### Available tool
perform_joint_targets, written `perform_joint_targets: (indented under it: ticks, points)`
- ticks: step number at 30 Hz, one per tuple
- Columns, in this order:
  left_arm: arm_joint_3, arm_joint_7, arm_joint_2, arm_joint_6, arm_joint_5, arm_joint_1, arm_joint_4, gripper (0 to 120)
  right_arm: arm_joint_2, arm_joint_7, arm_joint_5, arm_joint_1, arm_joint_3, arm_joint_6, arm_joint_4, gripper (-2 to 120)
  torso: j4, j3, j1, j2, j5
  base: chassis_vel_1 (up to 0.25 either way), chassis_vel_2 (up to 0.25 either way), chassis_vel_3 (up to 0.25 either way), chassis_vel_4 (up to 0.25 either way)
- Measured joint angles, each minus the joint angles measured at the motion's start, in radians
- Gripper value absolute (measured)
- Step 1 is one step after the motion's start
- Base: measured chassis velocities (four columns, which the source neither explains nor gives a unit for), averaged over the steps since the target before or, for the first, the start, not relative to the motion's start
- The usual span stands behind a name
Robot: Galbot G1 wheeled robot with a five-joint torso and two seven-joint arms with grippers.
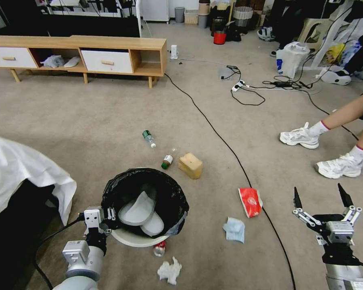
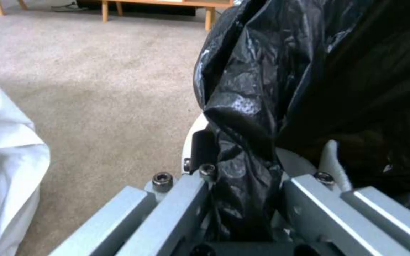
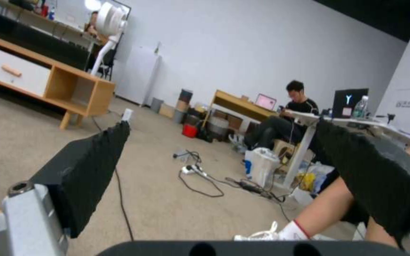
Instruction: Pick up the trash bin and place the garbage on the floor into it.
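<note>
Trash bin (image 1: pixel 145 209) stands tilted over the floor (image 1: pixel 88 121), its black-lined rim clamped in the left gripper (image 1: pixel 105 215); the left wrist view shows the bag (image 2: pixel 243 142) pinched between the closed fingers (image 2: pixel 200 149). White slippers (image 1: pixel 139 209) lie inside. A crushed red can (image 1: pixel 159 247) and white tissue (image 1: pixel 169 270) lie just beside that gripper. The right gripper (image 1: pixel 320 193) hovers with fingers spread apart, near the red snack packet (image 1: pixel 250 201) and pale blue tissue (image 1: pixel 234 229). Beyond the bin lie a tan box (image 1: pixel 190 165) and two bottles (image 1: pixel 149 139).
</note>
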Motion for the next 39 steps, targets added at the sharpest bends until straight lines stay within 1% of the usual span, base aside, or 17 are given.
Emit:
perform_joint_targets:
  ticks: [11, 20, 39]
  points:
    - [0.001, 0.002, 0.004, 0.0, -0.003, 0.001, 0.001, 1, 0.0, -0.011, 0.005, -0.001, -0.001, 0.002, -0.003, 100, 0.0001, -0.001, 0.0, 0.0, 0.0001, 0.014, -0.011, -0.01, 0.012]
    - [0.001, 0.002, -0.003, -0.002, 0.002, 0.002, 0.005, 1, 0.001, -0.023, 0.008, -0.002, -0.001, 0.002, -0.003, 100, 0.0001, 0.0, 0.0, 0.0, 0.0, 0.0, 0.0, 0.0, 0.0]
    - [0.001, 0.01, -0.002, 0.002, -0.007, 0.003, 0.006, 1, 0.006, -0.059, 0.008, -0.007, -0.018, 0.006, -0.015, 100, -0.0001, 0.0, 0.0, 0.0, 0.0003, 0.0, 0.0, 0.0, 0.0]
